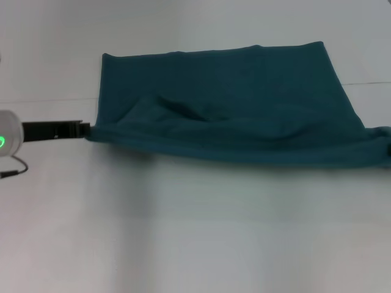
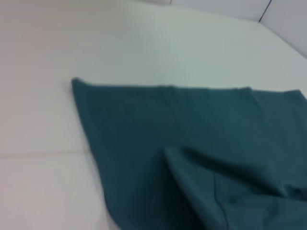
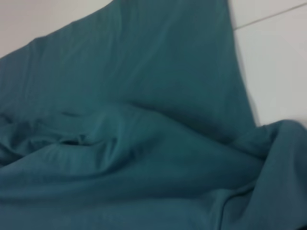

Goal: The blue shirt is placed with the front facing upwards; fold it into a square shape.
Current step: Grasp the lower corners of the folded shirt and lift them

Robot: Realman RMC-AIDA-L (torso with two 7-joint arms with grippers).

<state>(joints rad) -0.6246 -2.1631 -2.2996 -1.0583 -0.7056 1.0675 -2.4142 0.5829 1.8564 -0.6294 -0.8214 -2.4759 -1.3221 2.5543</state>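
On the white tabletop (image 1: 195, 232) lies one blue shirt (image 1: 232, 104), folded over. The left end effector (image 1: 84, 129) grips its near corner; the right end effector, at the opposite corner, is out of sight.

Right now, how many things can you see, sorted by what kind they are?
Shirts: 1, the blue shirt, partly folded.
Tables: 1, the white table.
Robot grippers: 1, the left gripper at the shirt's left corner; the right one is out of view.
Total: 3
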